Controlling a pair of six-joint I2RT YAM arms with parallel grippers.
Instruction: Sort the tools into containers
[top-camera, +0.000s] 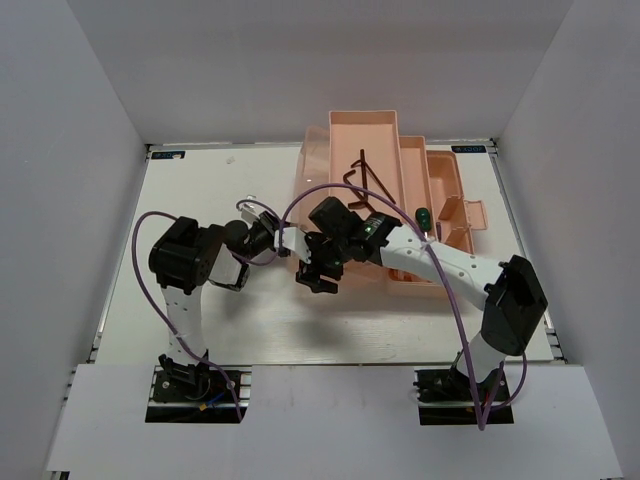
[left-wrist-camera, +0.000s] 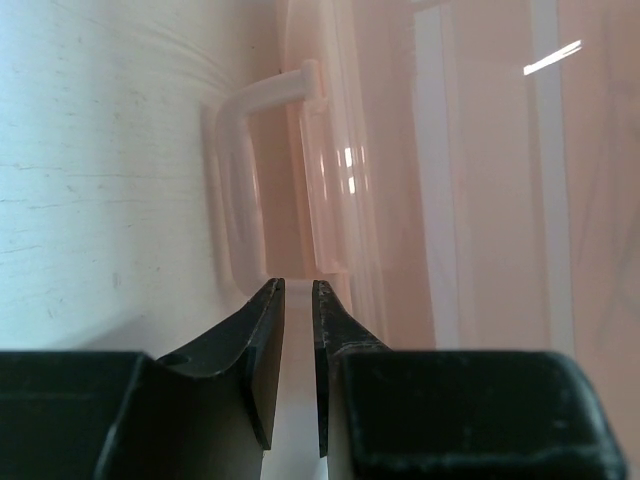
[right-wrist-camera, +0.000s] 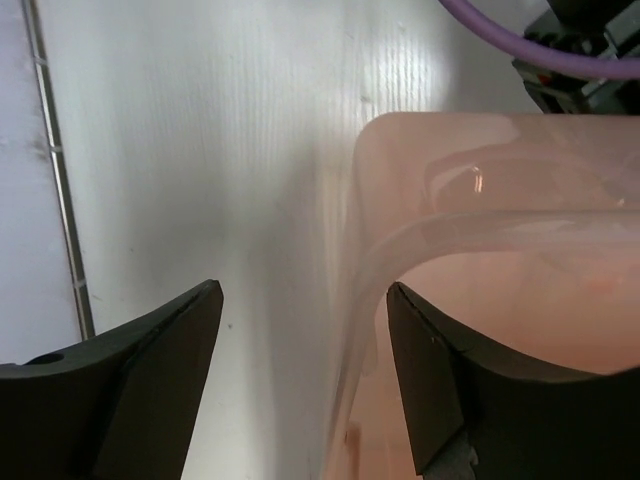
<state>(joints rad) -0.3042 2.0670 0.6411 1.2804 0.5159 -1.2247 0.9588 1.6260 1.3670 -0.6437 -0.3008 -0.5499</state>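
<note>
Setting: robotics laboratory test cell. Evidence: white table (top-camera: 200, 330) boxed by plain grey panel walls (top-camera: 70, 120) along its left, far and right edges. Left arm (top-camera: 185, 265) and right arm (top-camera: 505, 300) bolted on black base plates (top-camera: 195, 392) at the near edge. Loose purple cable (right-wrist-camera: 590, 67). Metal rail (right-wrist-camera: 55, 200) framing the table. Blue labels (top-camera: 168, 154) at both far corners.

Spread end effector (right-wrist-camera: 303, 288) astride toolbox (right-wrist-camera: 500, 300) edge

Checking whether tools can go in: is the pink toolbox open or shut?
Open. In the top view the toolbox is fanned out in steps, with hex keys lying exposed inside.
</note>
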